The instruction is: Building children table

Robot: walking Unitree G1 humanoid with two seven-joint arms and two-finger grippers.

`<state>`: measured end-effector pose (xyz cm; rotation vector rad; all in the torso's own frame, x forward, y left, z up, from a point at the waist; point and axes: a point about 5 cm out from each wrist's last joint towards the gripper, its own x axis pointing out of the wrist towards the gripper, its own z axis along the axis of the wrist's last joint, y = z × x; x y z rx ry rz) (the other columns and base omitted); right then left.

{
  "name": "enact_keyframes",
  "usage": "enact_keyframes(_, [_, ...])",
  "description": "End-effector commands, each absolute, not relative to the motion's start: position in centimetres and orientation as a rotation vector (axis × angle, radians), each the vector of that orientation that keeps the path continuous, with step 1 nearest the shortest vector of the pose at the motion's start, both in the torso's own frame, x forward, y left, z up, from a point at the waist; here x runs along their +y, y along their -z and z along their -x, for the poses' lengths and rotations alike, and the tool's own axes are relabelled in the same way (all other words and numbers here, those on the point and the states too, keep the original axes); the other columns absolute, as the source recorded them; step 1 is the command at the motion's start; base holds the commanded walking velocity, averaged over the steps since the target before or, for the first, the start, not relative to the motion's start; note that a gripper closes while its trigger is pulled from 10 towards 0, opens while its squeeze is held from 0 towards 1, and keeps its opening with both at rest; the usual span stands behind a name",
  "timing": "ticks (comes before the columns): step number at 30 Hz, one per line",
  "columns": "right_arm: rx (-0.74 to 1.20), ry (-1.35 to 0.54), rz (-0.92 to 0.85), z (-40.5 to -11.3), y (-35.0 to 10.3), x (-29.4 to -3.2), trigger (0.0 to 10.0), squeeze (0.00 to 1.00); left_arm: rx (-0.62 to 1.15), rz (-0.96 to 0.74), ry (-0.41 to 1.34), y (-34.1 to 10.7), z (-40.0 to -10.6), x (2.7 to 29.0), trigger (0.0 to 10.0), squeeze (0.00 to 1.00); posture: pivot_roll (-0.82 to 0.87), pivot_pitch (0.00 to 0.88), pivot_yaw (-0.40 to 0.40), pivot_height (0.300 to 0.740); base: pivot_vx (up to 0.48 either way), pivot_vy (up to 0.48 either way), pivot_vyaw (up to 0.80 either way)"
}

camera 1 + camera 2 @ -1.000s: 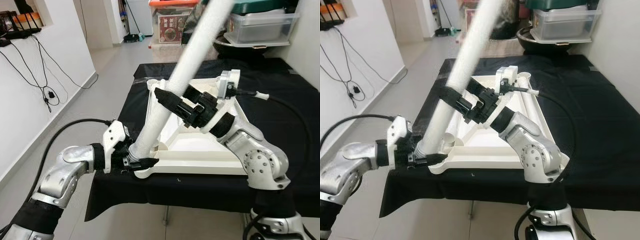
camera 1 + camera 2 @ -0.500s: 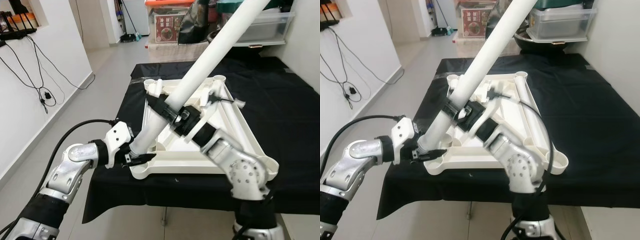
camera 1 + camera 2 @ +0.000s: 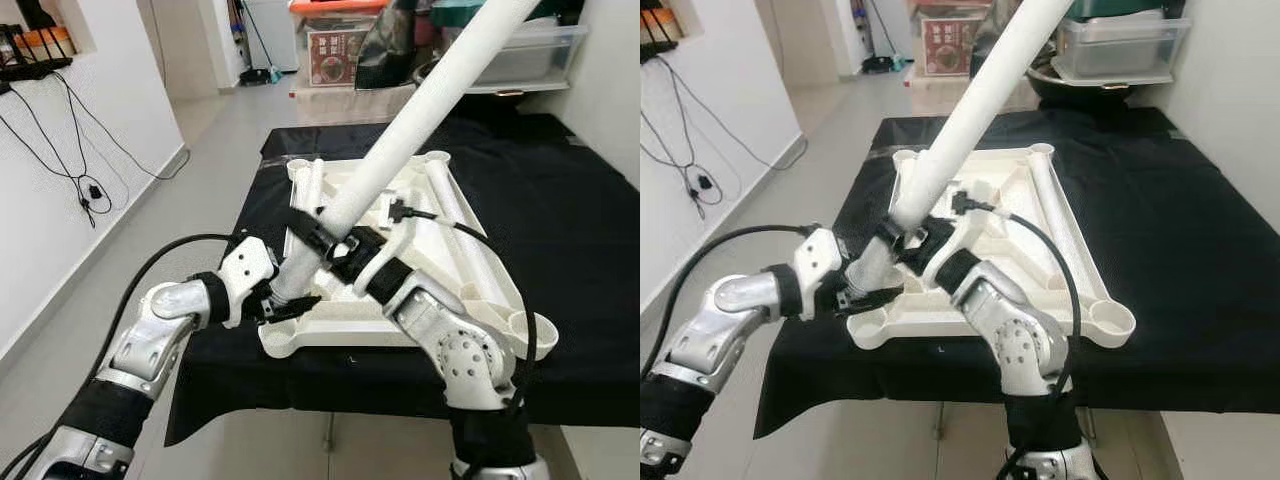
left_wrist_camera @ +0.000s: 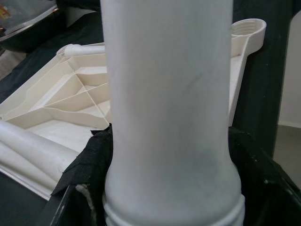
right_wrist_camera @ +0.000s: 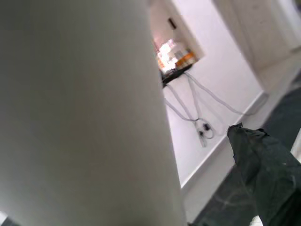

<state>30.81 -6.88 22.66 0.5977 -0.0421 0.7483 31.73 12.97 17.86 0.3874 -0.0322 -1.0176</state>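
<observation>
Of 2 claws, left claw (image 3: 283, 303) and right claw (image 3: 322, 238), only the left is pinching a smooth white table leg (image 3: 400, 135) leaning over the upturned white tabletop (image 3: 470, 270).

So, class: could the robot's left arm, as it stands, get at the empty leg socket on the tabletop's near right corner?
Probably not: the left gripper is at the leg base, and the right arm crosses between it and the socket.

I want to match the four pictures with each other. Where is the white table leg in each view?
Left eye view: white table leg slants from the near-left corner of the tabletop up to the top right.
Right eye view: the same slant.
Left wrist view: upright in the middle, threaded end lowest.
Right wrist view: blurred white mass.
Shared landmark: the black cloth.
</observation>
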Motion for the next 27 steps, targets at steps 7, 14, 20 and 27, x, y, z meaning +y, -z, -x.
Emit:
enact_keyframes(7, [-0.06,-0.641,-0.626,-31.8,-22.7,-6.9,6.2,0.0,-0.026,-0.405,1.047,-17.0,-31.4,12.1,10.0,0.0,-0.07,0.0,0.046,0.74,0.0,0.0,0.0])
enact_keyframes(14, [-0.066,-0.65,-0.669,-31.6,-22.6,-6.7,0.0,0.0,-0.02,-0.419,1.051,-16.6,-31.5,12.1,10.0,0.0,-0.07,0.0,0.05,0.74,0.0,0.0,0.0])
enact_keyframes(20, [-0.082,-0.696,-0.689,-31.0,-22.7,-6.5,0.0,0.0,-0.007,-0.427,1.021,-16.6,-31.9,13.1,10.0,0.0,-0.07,0.0,0.052,0.74,0.0,0.0,0.0])
enact_keyframes(27, [-0.091,-0.708,-0.695,-30.9,-22.7,-6.4,0.0,0.0,-0.009,-0.433,1.008,-16.6,-32.0,13.3,10.0,0.0,-0.07,0.0,0.052,0.74,0.0,0.0,0.0])
